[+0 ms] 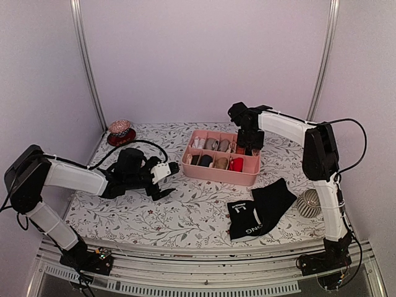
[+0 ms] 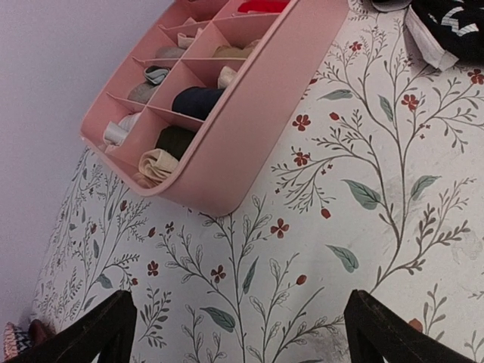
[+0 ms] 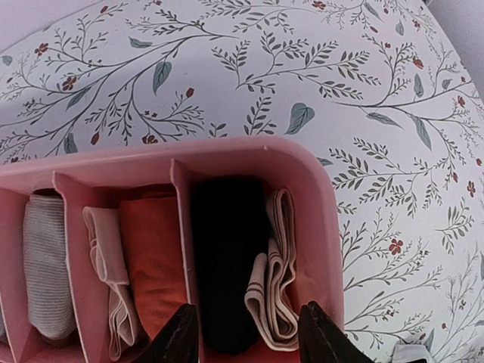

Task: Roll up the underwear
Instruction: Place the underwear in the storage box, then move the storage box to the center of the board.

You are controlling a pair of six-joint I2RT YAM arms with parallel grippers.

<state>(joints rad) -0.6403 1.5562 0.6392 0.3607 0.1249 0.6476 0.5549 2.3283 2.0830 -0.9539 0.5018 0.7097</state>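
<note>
A black brief with white letters on its waistband lies flat at the front right of the table, with more black fabric spread up to its right. Its edge also shows in the left wrist view. A rolled black brief with a folded beige waistband sits in the corner compartment of the pink tray. My right gripper is open just above it, over the tray's far right end. My left gripper is open and empty above bare table left of the tray.
The pink divided tray holds several rolled bundles, grey, beige, black and red. A red and pink bowl-like object stands at the back left. A white ribbed cup lies at the right edge.
</note>
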